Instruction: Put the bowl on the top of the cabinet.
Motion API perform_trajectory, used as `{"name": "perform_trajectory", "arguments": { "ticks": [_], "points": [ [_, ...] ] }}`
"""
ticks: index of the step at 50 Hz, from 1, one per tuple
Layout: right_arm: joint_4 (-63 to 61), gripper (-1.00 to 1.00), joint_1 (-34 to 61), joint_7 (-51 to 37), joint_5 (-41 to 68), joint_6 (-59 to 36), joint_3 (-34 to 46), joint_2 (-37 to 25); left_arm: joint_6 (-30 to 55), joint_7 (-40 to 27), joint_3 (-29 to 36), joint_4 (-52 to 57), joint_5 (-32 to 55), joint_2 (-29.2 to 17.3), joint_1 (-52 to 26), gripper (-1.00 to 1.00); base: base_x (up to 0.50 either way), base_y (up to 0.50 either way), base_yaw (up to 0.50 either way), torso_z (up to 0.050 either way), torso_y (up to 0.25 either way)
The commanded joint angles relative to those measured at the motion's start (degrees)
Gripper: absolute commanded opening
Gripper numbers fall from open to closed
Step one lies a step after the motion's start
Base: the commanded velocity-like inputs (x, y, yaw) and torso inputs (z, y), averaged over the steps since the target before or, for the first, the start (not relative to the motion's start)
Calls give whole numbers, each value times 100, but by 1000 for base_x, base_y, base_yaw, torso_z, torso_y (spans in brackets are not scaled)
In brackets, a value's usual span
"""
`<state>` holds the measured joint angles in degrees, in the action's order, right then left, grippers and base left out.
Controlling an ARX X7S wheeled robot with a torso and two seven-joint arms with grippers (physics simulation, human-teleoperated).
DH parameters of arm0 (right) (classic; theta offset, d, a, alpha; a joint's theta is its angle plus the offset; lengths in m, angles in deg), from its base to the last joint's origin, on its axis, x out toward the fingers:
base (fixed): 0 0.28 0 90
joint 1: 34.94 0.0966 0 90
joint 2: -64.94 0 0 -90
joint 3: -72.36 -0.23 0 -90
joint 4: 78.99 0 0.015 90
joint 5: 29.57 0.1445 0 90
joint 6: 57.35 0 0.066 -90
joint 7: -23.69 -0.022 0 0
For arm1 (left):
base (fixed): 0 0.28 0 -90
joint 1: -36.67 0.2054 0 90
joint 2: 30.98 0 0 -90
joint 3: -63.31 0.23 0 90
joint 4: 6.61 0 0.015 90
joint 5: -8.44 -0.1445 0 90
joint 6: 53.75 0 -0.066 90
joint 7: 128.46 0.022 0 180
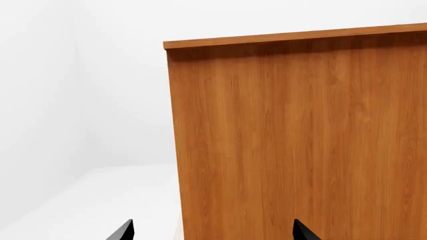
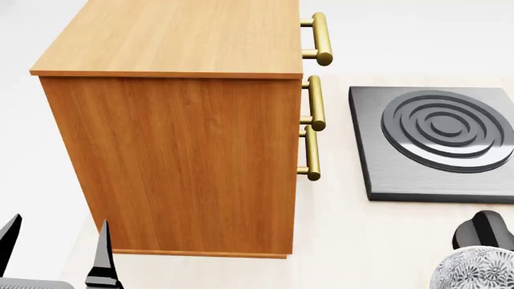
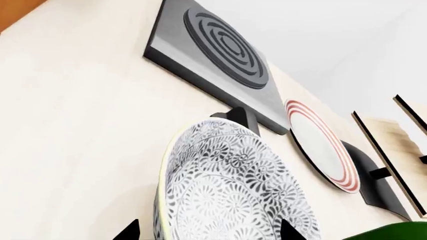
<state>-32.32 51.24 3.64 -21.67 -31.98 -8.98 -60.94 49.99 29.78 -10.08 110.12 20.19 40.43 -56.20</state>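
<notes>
While the right gripper (image 3: 207, 231) is sitting low at the near right corner of the counter (image 2: 353, 241), its two dark fingertips are showing on either side of the bowl (image 3: 233, 190). Whether they are clamping it or only straddling it, I cannot tell. The bowl is appearing at the near right edge in the head view, close to the robot, with a dark object on the counter just behind it.

The left gripper (image 2: 56, 250) is hanging spread wide and holding nothing, near the cabinet (image 2: 173, 162) at its near left side.

Risks, as I am judging them:
- Grip unconfirmed. If the fingertips are only touching the patterned wall, the deep bowl is likely slipping or tipping on the lift.
- The lift is tall. The cabinet top (image 2: 185, 36) is sitting well above the counter, so a low path is driving the bowl into the side panel or the overhanging lip.
- The brass handles (image 2: 313, 102) are projecting toward the stove plate (image 2: 437, 141); an approach from that side is risking a snag.
- Just beyond the bowl, the red-ringed plate (image 3: 323, 145) is lying flat beside the rack (image 3: 390, 150). A wide swing of the arm is risking knocking it.
- The idle left gripper is crowding the cabinet's near left corner and could be getting in the way.
</notes>
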Motion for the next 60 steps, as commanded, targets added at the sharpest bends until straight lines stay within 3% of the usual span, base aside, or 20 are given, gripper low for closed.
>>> {"name": "perform_trajectory", "arguments": {
  "ticks": [1, 60],
  "points": [
    [94, 100, 22, 1, 0, 49, 21, 6, -3, -22, 16, 12, 12, -17, 2, 100, 0, 0, 0, 0, 0],
    [337, 100, 36, -2, 51, 209, 105, 96, -47, -119, 137, -34, 13, -83, -30, 100, 0, 0, 0, 0, 0]
  ]
}}
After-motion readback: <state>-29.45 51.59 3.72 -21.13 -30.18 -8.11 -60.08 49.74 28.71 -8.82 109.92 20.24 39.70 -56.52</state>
